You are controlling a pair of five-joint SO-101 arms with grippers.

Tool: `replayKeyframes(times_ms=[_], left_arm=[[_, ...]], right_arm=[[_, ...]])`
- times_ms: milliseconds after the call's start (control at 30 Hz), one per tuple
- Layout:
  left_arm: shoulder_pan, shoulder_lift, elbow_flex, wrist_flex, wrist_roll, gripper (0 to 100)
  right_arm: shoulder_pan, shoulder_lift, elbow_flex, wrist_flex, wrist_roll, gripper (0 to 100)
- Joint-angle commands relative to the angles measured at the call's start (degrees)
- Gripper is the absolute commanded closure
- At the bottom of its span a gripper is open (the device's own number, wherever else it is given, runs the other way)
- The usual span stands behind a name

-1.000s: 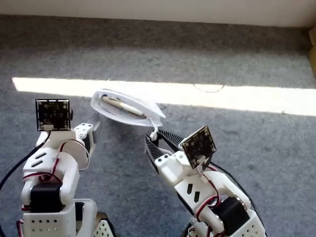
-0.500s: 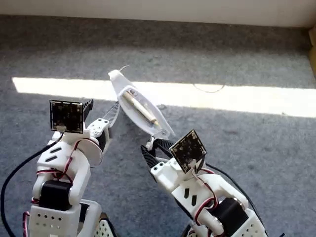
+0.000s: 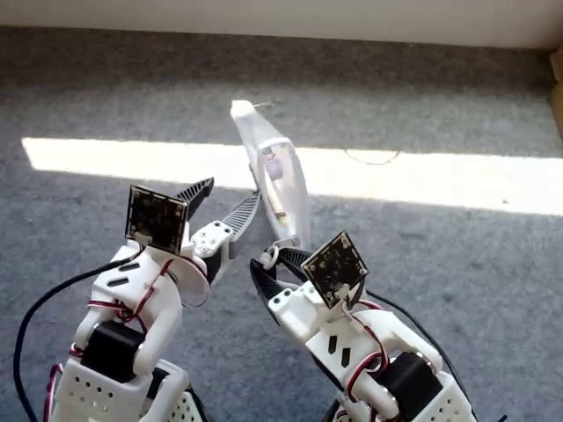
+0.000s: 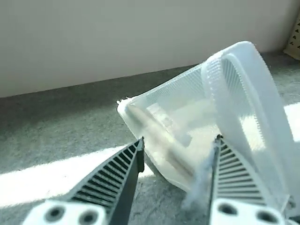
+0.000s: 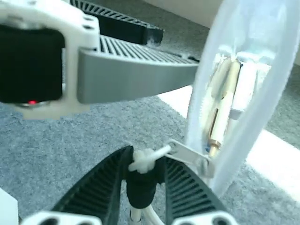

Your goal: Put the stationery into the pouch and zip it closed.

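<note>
Left pincer (image 3: 230, 195) (image 4: 179, 140): spread wide, holding nothing, its right finger just beside the pouch's left side.
Pouch (image 3: 280, 167) (image 4: 187, 112) (image 5: 248, 70): translucent, held up off the bench (image 3: 457, 281) at mid-scene between the arms. It runs near to far, its far end crossing the sunlit strip (image 3: 440, 176), and its mouth gapes.
Pen (image 3: 275, 204) (image 4: 159, 138) (image 5: 220, 112): inside the pouch, lying along its length.
Zip pull (image 3: 269, 257) (image 5: 185, 153): at the pouch's near end, with a white cord knotted to it.
Right pincer (image 3: 264, 262) (image 5: 143, 164): pressed together on the zip pull's cord.
</note>
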Motion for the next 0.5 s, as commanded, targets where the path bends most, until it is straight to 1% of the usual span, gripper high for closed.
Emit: replayKeyframes(times_ms=[0, 100, 200, 300, 467], left_arm=[[4.79, 0.31, -0.57, -4.48, -0.53, 78], [6.37, 0.31, 0.40, -7.65, -0.53, 80], [7.34, 0.31, 1.89, -9.49, -0.53, 80], [8.31, 0.31, 3.30, -9.76, -0.53, 80], [8.04, -0.13, 3.30, -9.58, -0.53, 80]], right_arm=[[-0.84, -0.75, -3.03, 0.13, 0.62, 99.4], [-0.84, -0.75, -3.03, -0.04, 0.62, 99.4], [-0.84, -0.75, -3.03, -0.13, 0.62, 99.4], [-0.84, -0.75, -3.03, -0.13, 0.62, 99.4], [-0.75, -0.75, -3.03, -0.22, 0.70, 99.3]])
